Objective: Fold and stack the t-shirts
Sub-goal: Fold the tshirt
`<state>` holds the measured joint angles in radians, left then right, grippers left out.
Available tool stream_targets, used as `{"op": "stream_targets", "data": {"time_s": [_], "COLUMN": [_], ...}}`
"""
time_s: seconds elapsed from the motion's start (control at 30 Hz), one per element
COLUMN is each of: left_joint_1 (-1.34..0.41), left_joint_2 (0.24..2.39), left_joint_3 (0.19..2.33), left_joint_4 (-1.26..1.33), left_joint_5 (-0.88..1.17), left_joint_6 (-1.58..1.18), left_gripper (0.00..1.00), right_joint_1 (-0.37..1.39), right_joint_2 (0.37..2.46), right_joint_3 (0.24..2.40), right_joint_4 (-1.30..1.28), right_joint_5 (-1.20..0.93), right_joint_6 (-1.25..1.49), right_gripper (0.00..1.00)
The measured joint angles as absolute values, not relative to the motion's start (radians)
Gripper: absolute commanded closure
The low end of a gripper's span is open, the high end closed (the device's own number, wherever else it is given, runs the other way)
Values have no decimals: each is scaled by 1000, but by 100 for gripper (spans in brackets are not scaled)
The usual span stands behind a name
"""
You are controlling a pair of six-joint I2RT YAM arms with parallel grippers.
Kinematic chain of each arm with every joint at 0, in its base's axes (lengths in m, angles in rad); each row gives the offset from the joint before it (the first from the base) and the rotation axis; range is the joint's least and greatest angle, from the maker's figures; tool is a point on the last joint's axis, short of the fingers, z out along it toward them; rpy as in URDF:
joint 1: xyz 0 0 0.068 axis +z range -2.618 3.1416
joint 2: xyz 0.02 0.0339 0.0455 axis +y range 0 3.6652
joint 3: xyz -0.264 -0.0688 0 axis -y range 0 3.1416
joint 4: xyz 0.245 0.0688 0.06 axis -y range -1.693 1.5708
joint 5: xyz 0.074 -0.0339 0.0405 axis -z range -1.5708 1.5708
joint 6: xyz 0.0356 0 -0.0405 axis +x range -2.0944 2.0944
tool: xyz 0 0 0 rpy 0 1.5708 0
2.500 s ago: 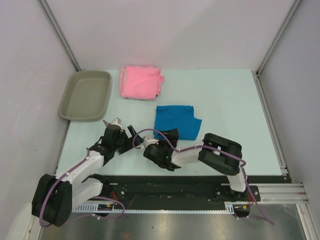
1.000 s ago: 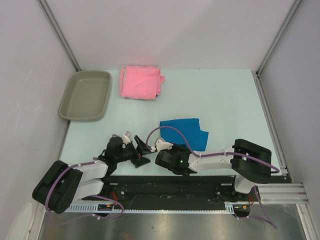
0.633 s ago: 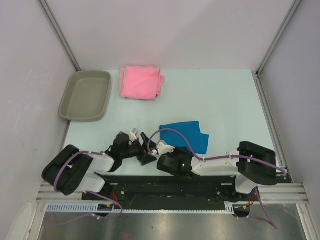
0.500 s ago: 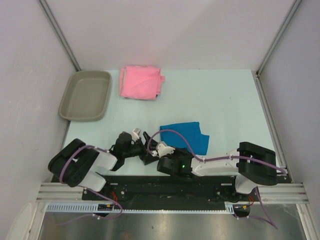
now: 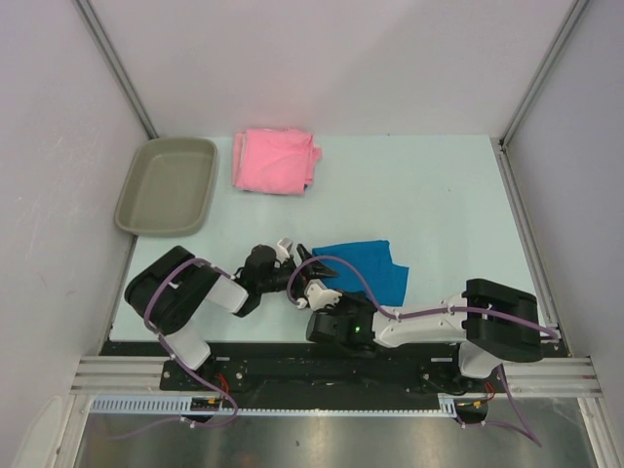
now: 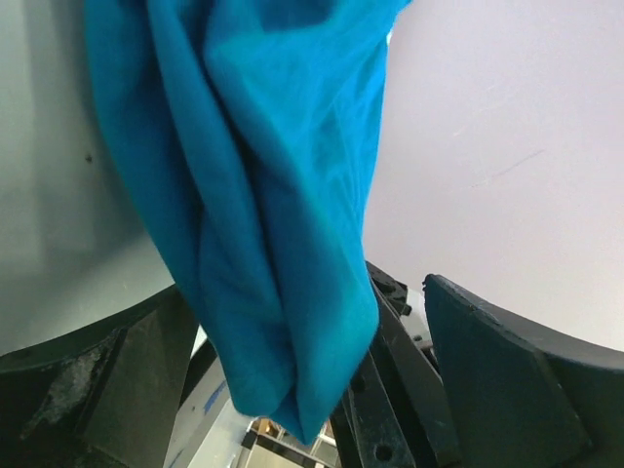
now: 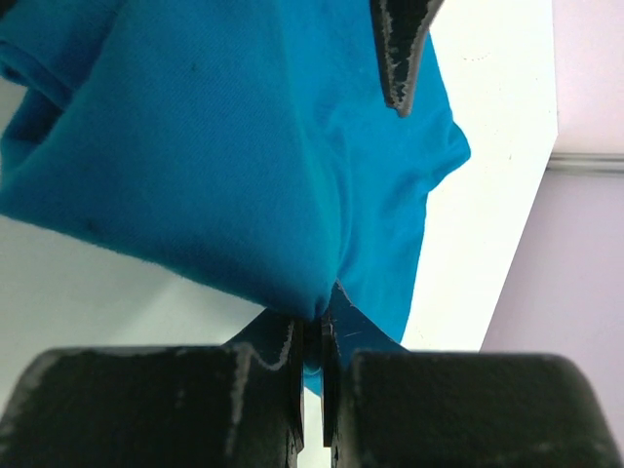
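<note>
Bench [image 5: 439, 185] carries bunched blue t-shirt [image 5: 363, 265], near edge pinched in clenched right tool [image 7: 312, 336]. Left tool [image 6: 307, 292] spread wide, blue cloth hanging between, seemingly ungripped. Pink t-shirt [image 5: 275, 161] folded, well apart.

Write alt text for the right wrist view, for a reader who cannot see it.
The right gripper, jaws shut, pinches an edge of the blue t-shirt at bottom centre. The cloth spreads rumpled up and left over the pale table, and a dark pointed finger juts in from the top edge.
</note>
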<state>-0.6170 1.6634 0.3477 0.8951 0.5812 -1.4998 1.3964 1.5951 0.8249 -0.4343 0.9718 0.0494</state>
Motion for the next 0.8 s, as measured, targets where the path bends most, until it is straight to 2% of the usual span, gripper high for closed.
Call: {"op": "stream_targets", "data": {"time_s": [0.57, 0.63, 0.67, 0.73, 0.77, 0.8], "left_joint_1": [-632, -637, -640, -644, -646, -647], "left_joint_2": [1806, 1814, 1817, 1826, 1832, 1841], "left_joint_3": [482, 492, 497, 502, 506, 511], "left_joint_4": [867, 867, 863, 858, 845, 833], "left_joint_5": [582, 582, 582, 582, 582, 582], "left_joint_6": [-1460, -1457, -1457, -1456, -1450, -1448], "left_gripper": [0, 9, 19, 30, 47, 57], "right_joint_1": [1468, 1474, 1477, 1481, 1485, 1488], "right_joint_2": [1559, 1559, 1559, 1558, 1558, 1558], "right_joint_3": [825, 825, 825, 825, 825, 825], "right_joint_4": [-484, -487, -489, -493, -496, -498], "right_joint_5": [1002, 1006, 1007, 1009, 1009, 1010], "right_joint_6": [105, 110, 113, 121, 125, 128], "right_gripper": [100, 100, 100, 100, 100, 100]}}
